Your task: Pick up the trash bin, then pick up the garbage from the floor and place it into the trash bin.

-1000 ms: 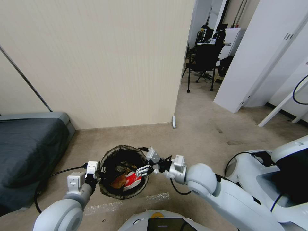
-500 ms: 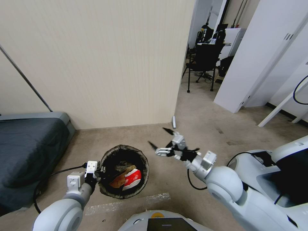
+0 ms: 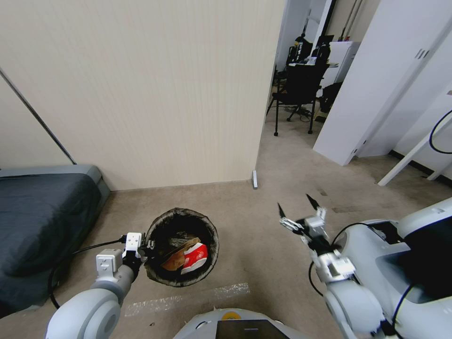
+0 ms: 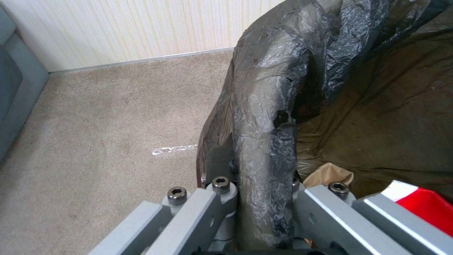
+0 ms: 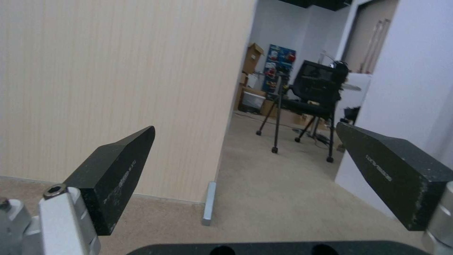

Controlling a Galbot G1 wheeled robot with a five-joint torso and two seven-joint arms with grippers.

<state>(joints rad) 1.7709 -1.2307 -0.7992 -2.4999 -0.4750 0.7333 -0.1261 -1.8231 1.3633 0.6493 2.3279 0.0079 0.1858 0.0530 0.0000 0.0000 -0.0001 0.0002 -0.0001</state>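
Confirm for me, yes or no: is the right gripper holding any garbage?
No. In the right wrist view the right gripper has its two black fingers spread wide with nothing but floor and wall between them.

1 trash bin (image 3: 181,280) with 1 dark liner over its rim. Inside it lie 2 countable pieces of garbage: 1 red-and-white carton (image 3: 195,257) and 1 piece of crumpled brown paper (image 3: 175,261); anything beneath them cannot be told. 2 grippers: the left gripper (image 3: 147,250) clamped on the bin's rim, the right gripper (image 3: 296,209) empty with its 2 fingers spread. 1 grey bed (image 3: 42,212), 1 black office chair (image 3: 301,92), 1 strip of tape (image 3: 181,297) on the floor.
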